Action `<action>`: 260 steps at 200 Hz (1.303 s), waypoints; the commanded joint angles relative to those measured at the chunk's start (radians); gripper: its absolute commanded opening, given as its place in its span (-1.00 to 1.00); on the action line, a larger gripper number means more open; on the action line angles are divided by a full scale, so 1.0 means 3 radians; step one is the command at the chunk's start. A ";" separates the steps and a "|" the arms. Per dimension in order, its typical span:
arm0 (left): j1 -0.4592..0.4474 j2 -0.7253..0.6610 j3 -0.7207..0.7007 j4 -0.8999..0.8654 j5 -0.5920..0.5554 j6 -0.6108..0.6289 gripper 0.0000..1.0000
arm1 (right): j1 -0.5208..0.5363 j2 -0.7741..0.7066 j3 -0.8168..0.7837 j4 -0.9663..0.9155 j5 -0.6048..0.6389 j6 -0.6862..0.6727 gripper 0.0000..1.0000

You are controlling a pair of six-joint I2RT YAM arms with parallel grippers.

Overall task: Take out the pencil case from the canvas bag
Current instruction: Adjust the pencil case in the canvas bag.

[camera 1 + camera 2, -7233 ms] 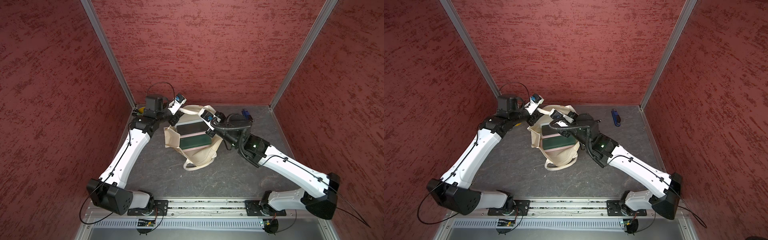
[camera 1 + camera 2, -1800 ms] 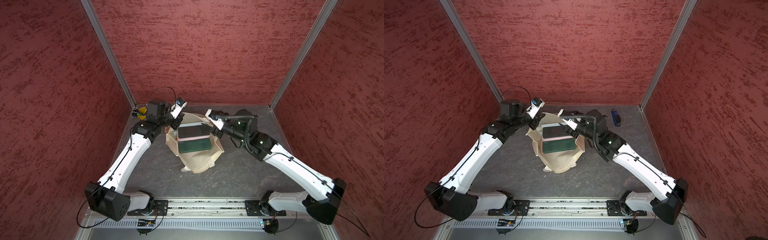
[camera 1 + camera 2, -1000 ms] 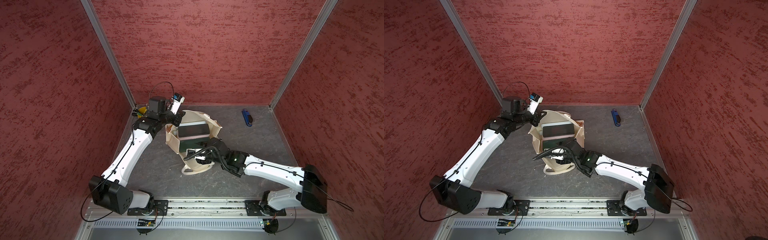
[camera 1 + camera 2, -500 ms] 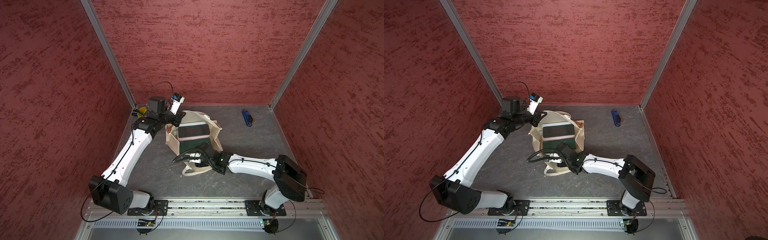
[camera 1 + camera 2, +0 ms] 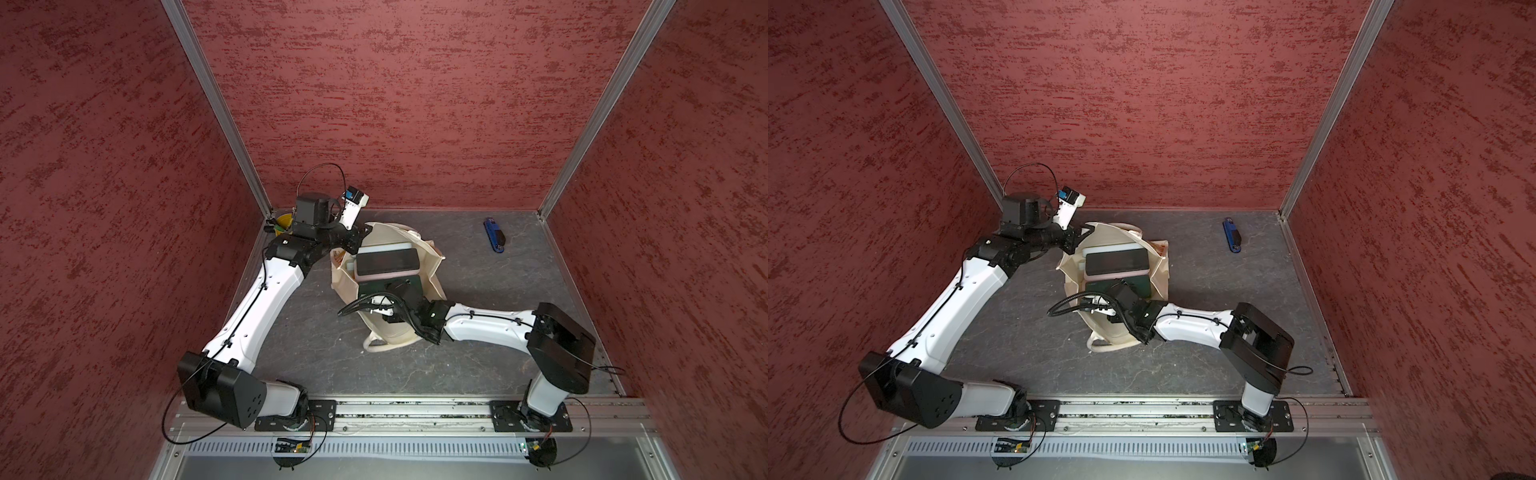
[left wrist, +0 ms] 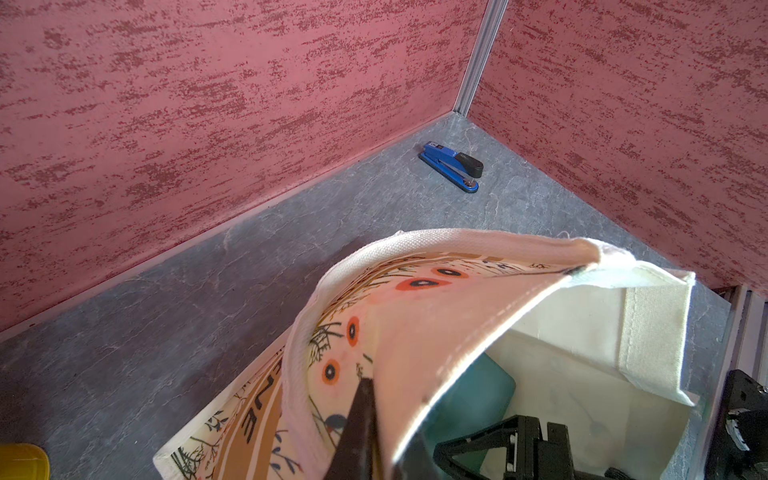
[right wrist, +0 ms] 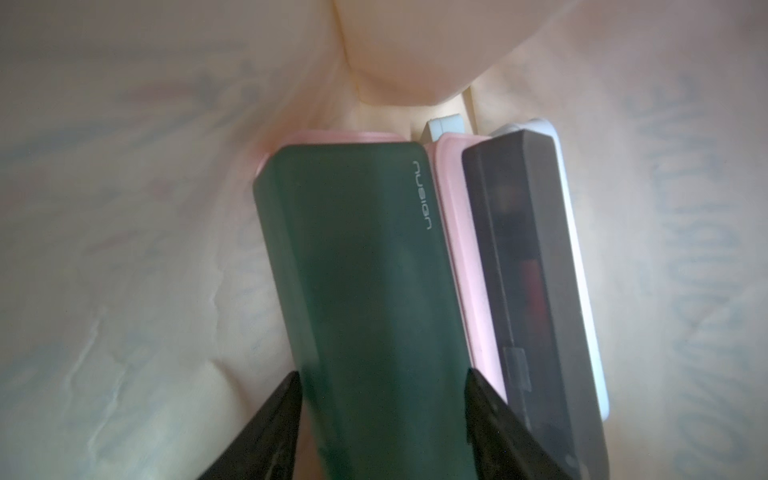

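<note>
Left gripper [image 6: 386, 411] pinches canvas bag [image 6: 415, 316] rim; right gripper [image 7: 382, 376] fingers [image 7: 282, 415] flank pencil case [image 7: 353, 270], grip unclear

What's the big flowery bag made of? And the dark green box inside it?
The canvas bag looks like matte woven cloth: stitched hems show and it folds softly. The green pencil case seems smooth, frosted plastic, probably hard: crisp moulded edges, a printed logo and a dull sheen.

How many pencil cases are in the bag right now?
3: a dark green case straddled by the right claw, a black-topped pink case beside it, and a pale mint case at the far side of the canvas bag. More may lie hidden underneath.
</note>
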 commanded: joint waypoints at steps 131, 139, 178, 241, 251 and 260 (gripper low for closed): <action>0.0043 0.0008 0.0038 0.0116 0.0192 -0.0100 -1.00 | -0.0139 0.0115 0.0172 -0.0059 0.0102 -0.0069 0.28; 0.0046 0.0004 0.0040 0.0120 0.0197 -0.0096 -1.00 | -0.0154 0.0135 0.0201 -0.0058 0.0112 -0.0069 0.28; 0.0071 -0.0021 0.0023 0.0123 0.0209 -0.0095 -1.00 | -0.0212 0.0196 0.0297 -0.0045 0.0183 -0.0092 0.28; 0.0102 -0.0072 -0.0031 0.0152 0.0310 -0.0084 -1.00 | -0.0223 0.0005 0.0282 0.0246 0.0370 -0.0155 0.24; 0.0106 -0.0072 -0.0051 0.0170 0.0333 -0.0085 -1.00 | -0.0223 -0.0024 0.0277 0.0302 0.0392 -0.0172 0.23; 0.0107 -0.0072 -0.0065 0.0181 0.0367 -0.0078 -1.00 | -0.0227 -0.0040 0.0265 0.0348 0.0416 -0.0191 0.23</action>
